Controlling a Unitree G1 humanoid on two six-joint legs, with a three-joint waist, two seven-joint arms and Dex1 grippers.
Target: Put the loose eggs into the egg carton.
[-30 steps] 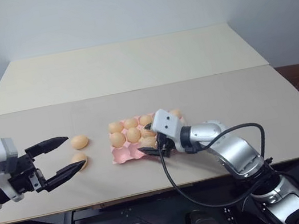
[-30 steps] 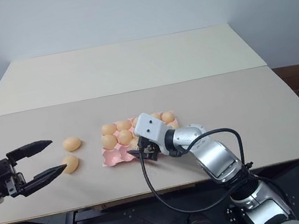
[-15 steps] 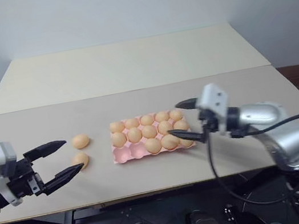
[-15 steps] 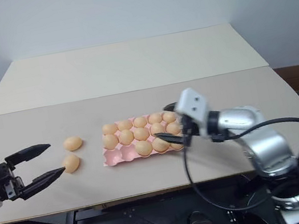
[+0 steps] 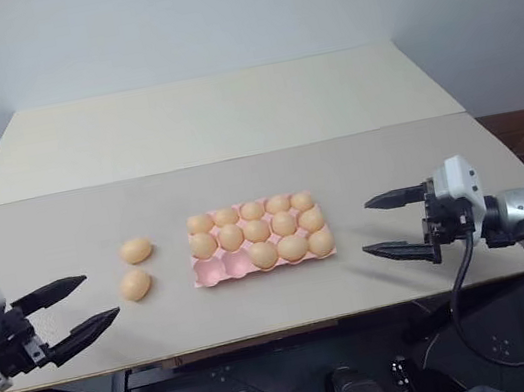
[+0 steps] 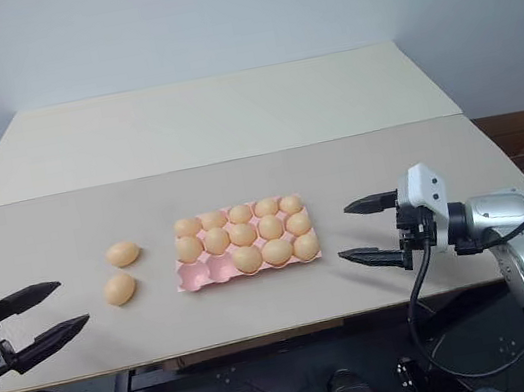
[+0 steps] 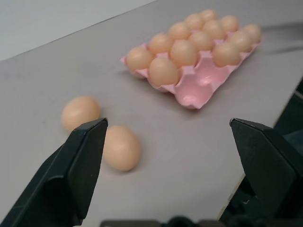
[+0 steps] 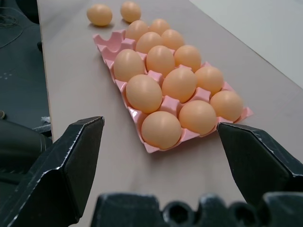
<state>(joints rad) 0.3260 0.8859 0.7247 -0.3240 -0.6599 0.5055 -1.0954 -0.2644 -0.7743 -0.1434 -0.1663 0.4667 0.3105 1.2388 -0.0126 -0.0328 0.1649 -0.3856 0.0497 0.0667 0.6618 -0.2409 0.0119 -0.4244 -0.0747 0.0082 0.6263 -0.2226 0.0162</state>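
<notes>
My left hand (image 5: 66, 308) hangs wide open and empty at the counter's (image 5: 228, 121) near left edge. My right hand (image 5: 389, 225) is spread just as wide, empty, right of the egg carton (image 5: 216, 271). Two loose eggs (image 5: 135, 250) lie together on the counter left of the carton, whose two near-left cups are bare.
</notes>
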